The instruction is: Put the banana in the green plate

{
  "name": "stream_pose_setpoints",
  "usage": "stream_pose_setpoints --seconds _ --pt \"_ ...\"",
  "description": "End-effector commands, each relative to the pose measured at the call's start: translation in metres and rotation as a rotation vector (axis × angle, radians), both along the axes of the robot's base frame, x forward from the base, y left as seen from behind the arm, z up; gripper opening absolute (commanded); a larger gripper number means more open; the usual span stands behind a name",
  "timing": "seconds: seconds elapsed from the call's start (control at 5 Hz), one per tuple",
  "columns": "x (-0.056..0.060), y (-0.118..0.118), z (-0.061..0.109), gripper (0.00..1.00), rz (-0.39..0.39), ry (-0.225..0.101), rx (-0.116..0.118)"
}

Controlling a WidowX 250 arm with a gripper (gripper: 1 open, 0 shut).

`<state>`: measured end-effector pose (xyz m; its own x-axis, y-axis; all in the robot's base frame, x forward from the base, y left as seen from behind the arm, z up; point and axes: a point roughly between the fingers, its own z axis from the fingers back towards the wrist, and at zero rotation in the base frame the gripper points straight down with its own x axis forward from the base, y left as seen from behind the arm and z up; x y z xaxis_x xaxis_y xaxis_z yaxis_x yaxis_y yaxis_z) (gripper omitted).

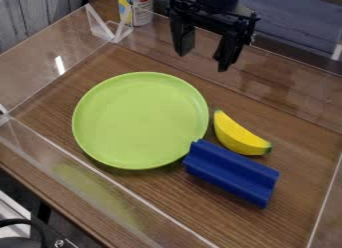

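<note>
Arm upper body running off top edge. Gripper (203, 42) hanging above table, fingers spread, grasping nothing. Banana (239, 135) yellow, curved, possibly touching green plate (138, 119), lying beside blue block (231, 172).

smooth plastic banana (241, 134) and green plate (139, 120) on glossy wood-grain table (160, 207).

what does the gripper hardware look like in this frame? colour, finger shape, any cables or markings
The gripper is all black: a blocky body at the top with slim, straight fingers hanging from it. No cables or markings can be made out at this resolution; the arm above is cropped out.
</note>
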<state>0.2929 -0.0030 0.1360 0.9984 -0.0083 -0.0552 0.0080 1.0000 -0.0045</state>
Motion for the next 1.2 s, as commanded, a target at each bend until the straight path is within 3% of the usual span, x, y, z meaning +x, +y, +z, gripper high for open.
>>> stream_pose_setpoints --seconds 0.0,0.2,0.6,0.8,1.0 --pt "-0.001 -0.007 -0.010 1.00 0.174 0.003 -0.018" --pt "-0.004 -0.018 -0.027 1.00 0.365 -0.001 -0.047" --pt "-0.001 -0.036 -0.059 1.00 0.639 -0.020 -0.089" --pt "0.001 -0.042 -0.074 1.00 0.718 -0.032 -0.101" --pt "0.004 -0.049 -0.087 1.00 0.746 -0.035 -0.106"
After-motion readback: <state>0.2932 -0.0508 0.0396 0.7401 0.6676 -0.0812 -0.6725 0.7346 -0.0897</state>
